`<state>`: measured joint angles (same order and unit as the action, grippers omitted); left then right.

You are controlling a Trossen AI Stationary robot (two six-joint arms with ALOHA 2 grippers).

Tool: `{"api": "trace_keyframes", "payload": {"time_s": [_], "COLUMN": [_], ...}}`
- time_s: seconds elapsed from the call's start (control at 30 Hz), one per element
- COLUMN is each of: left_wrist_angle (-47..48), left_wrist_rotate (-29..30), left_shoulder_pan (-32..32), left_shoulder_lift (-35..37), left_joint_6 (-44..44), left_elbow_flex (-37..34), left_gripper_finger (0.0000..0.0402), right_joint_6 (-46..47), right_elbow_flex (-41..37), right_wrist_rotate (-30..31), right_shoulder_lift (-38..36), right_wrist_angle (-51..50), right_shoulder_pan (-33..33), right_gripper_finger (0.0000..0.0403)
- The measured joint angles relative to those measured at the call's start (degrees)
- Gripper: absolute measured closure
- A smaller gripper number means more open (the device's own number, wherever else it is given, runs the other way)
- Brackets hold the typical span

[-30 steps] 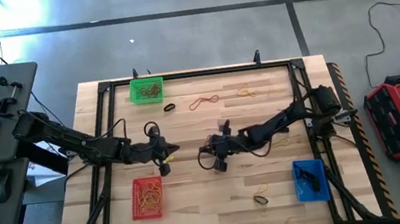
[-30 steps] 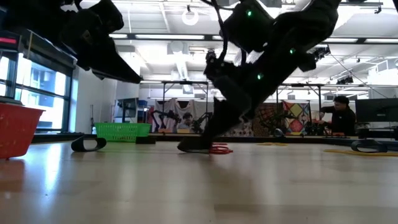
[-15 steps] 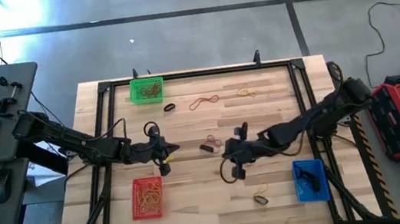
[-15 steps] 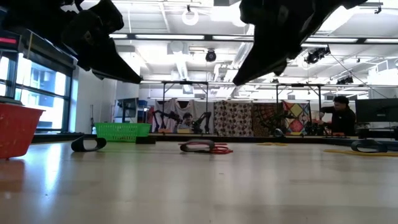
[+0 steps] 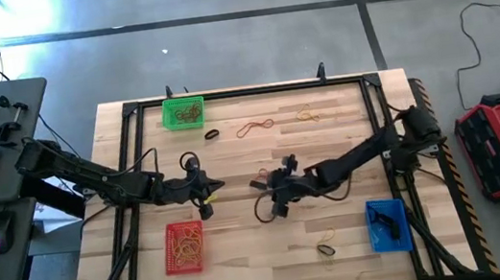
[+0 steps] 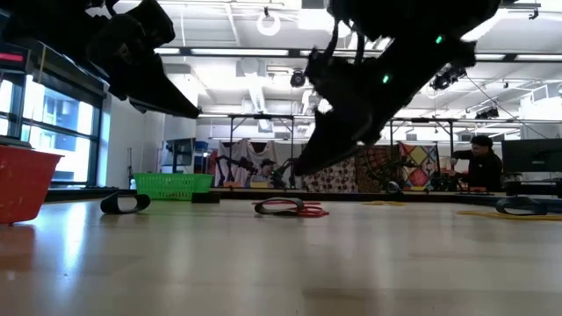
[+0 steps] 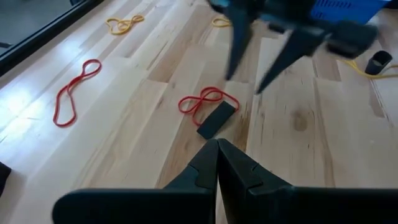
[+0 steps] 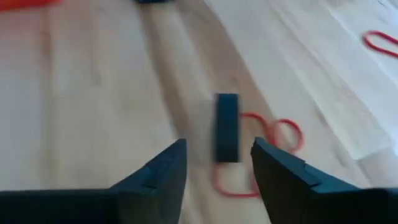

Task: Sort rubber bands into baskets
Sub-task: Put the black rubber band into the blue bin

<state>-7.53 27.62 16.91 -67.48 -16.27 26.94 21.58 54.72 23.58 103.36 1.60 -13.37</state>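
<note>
A black rubber band point(image 7: 216, 119) lies flat on the table, overlapping a red rubber band point(image 7: 208, 99). My right gripper point(image 8: 217, 152) hovers open just above them, one finger on either side of the black band point(image 8: 226, 127), touching nothing. My left gripper point(image 7: 217, 146) hangs shut and empty a little to the bands' left point(image 5: 207, 196). The green basket point(image 5: 182, 112) stands at the far left, the red basket point(image 5: 185, 246) at the near left and the blue basket point(image 5: 387, 223) at the near right, each with bands inside.
More loose bands lie on the table: a black one point(image 5: 212, 134), a red-orange one point(image 5: 254, 127) and a yellow one point(image 5: 307, 113) toward the far edge, and another point(image 5: 327, 244) beside the blue basket. A black frame point(image 5: 244, 92) borders the table.
My right gripper has risen from the table at the black band and drawn back toward the near right. It has then swung back and down over the two bands. The bands lie where they were.
</note>
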Motion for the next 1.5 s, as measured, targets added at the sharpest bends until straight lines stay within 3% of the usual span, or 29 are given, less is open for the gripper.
{"api": "trace_keyframes", "payload": {"time_s": [0.47, 0.6, 0.77, 0.83, 1.03, 1.23, 1.37, 1.5], "left_wrist_angle": [0.0, 0.0, 0.0, 0.0, 0.0, 0.0, 0.0, 0.0], "left_wrist_rotate": [0.0, 0.0, -0.1, -0.4, -0.5, -2.0, -2.2, -2.2], "left_shoulder_pan": [0.0, 0.0, 0.0, 0.0, 0.0, 0.0, 0.0, 0.0], "left_shoulder_lift": [0.0, 0.0, 0.0, 0.0, 0.0, 0.0, 0.0, 0.0], "left_joint_6": [0.0, 0.5, 0.5, 0.5, 0.5, 0.4, 0.4, 0.4], "left_elbow_flex": [0.0, 0.0, 0.0, 0.0, 0.0, 0.0, 0.0, 0.0], "left_gripper_finger": [0.0401, 0.0401, 0.0401, 0.0401, 0.0401, 0.0401, 0.0401, 0.0401], "right_joint_6": [-0.6, -1.0, -1.6, -2.6, -2.4, 2.2, 11.4, 26.4], "right_elbow_flex": [0.0, 0.0, 0.0, 0.7, 5.1, 10.7, 14.1, 15.3], "right_wrist_rotate": [-6.9, -7.3, -7.2, -7.0, -6.5, -4.6, -3.5, -4.3], "right_shoulder_lift": [7.0, 7.3, 6.8, 5.8, 0.5, -7.2, -12.0, -15.6], "right_wrist_angle": [6.4, 6.4, 6.4, 4.5, -8.2, -27.8, -41.9, -54.0], "right_shoulder_pan": [4.5, 4.6, 4.8, 4.7, 2.8, -3.3, -9.8, -17.4], "right_gripper_finger": [0.0234, 0.0279, 0.0375, 0.0395, 0.0389, 0.0397, 0.0400, 0.0400]}}
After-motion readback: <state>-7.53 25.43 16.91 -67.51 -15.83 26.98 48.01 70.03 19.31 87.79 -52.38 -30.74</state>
